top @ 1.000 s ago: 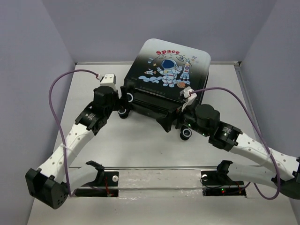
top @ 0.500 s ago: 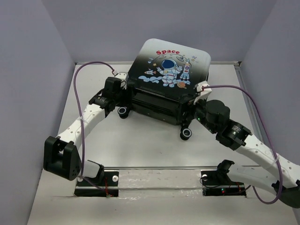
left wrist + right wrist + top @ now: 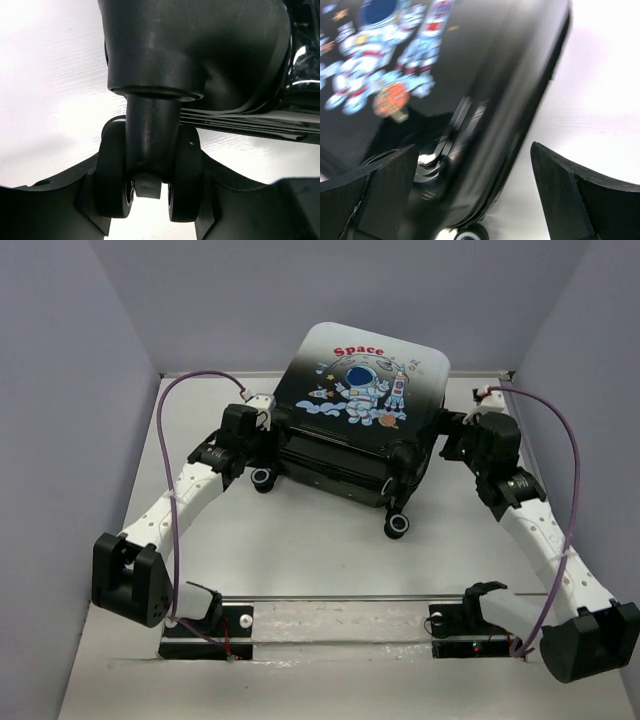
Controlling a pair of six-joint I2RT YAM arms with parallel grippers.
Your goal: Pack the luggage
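Two grips: left fingers (image 3: 50, 210) clamp a wheel (image 3: 112, 170); right fingers (image 3: 570, 195) gape astride luggage (image 3: 360, 390) edge.

White-to-black luggage (image 3: 360, 390) with astronaut print and red "Space", black wheels (image 3: 398, 525), purple cables (image 3: 190, 380), white table (image 3: 320, 555)

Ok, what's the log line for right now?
luggage: closed, flat on table | left gripper: around a wheel, grip unclear | right gripper: open, straddling luggage's right side

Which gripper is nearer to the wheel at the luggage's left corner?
Left. The left gripper has that wheel between its jaws. The right gripper is across the luggage, jaws open at its right edge.
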